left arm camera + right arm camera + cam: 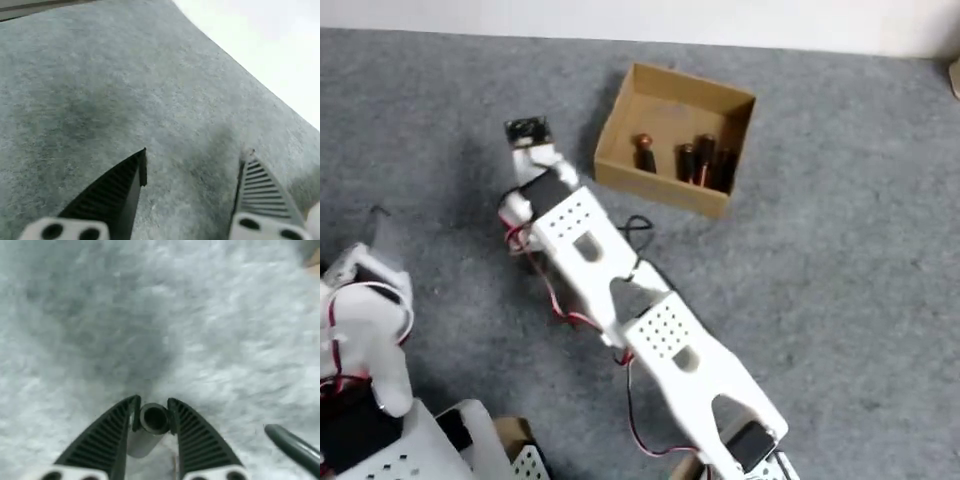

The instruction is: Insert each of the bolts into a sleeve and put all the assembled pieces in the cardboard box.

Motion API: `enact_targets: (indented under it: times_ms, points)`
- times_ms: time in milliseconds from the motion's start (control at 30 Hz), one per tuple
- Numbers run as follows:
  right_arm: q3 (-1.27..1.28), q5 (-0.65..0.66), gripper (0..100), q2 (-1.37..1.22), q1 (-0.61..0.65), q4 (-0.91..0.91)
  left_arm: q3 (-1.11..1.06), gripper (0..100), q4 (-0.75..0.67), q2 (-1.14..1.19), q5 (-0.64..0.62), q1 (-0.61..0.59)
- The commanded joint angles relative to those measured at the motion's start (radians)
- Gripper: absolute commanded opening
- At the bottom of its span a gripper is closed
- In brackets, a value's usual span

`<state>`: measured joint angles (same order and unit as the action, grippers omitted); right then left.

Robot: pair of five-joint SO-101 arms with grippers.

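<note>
The left gripper [196, 152] hangs over grey carpet [100, 75] with its two black ribbed fingers [117, 192] spread wide apart, and bare carpet shows in the gap. Taking straight ahead of the fingertips as twelve o'clock, the carpet runs on toward ten and twelve and meets a pale surface [270, 45] at about two o'clock.

sleeve [153, 418]: dark hollow tube, open end facing camera, pinched in right tool [152, 409]
cardboard box [660, 190]: open-topped, on carpet
assembled pieces [703, 158]: several, dark, inside box
</note>
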<state>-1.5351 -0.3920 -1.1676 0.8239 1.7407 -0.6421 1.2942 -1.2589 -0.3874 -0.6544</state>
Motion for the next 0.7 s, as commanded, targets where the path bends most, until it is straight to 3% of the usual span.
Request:
enact_targets:
  times_ms: [0, 167, 433, 567, 667]
  points:
    - [-0.124, 0.089, 0.5, 0.102, -0.056, 0.022, -0.008, 29, 0.003, 0.001, 0.011, 0.074]
    - [-0.176, 0.272, 0.5, 0.285, -0.117, 0.024, -0.021, 29, 0.003, 0.001, 0.008, 0.084]
    - [0.068, 0.279, 0.5, 0.423, -0.328, 0.024, -0.035, 29, -0.011, 0.001, 0.006, 0.084]
    - [0.265, 0.281, 0.5, 0.530, -0.361, 0.024, -0.068, 29, -0.048, 0.001, 0.006, 0.084]
    - [0.392, 0.371, 0.5, 0.639, -0.367, 0.024, -0.096, 29, -0.075, 0.001, 0.006, 0.084]
